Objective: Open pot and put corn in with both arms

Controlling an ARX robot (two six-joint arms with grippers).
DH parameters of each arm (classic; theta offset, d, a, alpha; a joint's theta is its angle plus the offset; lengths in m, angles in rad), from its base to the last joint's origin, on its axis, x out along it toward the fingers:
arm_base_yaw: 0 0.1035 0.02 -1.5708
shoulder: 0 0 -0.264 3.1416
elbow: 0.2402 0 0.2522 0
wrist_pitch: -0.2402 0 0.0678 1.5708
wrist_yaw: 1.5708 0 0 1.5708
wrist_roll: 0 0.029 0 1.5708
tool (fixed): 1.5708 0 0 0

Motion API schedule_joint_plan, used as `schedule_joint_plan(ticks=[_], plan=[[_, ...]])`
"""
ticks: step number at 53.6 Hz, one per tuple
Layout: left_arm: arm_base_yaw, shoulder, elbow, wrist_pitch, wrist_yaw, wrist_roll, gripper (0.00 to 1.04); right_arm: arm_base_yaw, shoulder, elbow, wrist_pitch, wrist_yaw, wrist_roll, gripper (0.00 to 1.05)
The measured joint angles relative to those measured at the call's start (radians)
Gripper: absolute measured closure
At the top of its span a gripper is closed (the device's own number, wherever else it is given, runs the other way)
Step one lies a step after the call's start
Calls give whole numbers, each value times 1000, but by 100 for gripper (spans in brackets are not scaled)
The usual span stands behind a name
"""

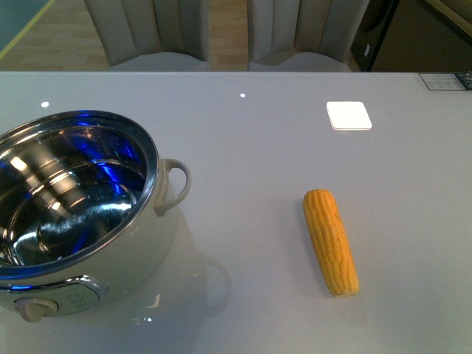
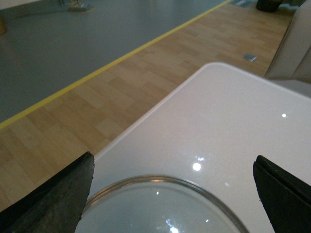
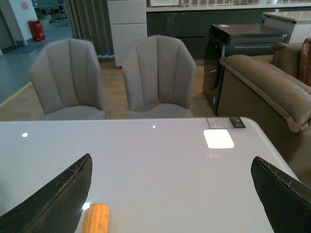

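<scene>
pot (image 1: 74, 214) left on table (image 1: 243, 147) | corn (image 1: 330, 240) well apart, right

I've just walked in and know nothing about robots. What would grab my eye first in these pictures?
The big cream pot stands open at the near left of the white table, its shiny steel inside flashing blue reflections. To its right, well apart, a bright yellow corn cob lies on the tabletop. Seen from the left wrist, the left gripper, wide open, hangs above what looks like a round glass lid.
</scene>
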Motion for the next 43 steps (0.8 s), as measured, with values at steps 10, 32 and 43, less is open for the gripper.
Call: schedule_joint_plan(ticks=[10, 32, 43], plan=[[-16, -270, -103, -32, 38, 6, 7, 0, 0, 0, 0, 0, 0, 9], [-72, -355, -315, 183, 484, 38, 61, 0, 0, 0, 0, 1, 0, 9], [-259, -707, -605, 124, 336, 50, 101, 0, -1, 0, 0, -4, 0, 9]])
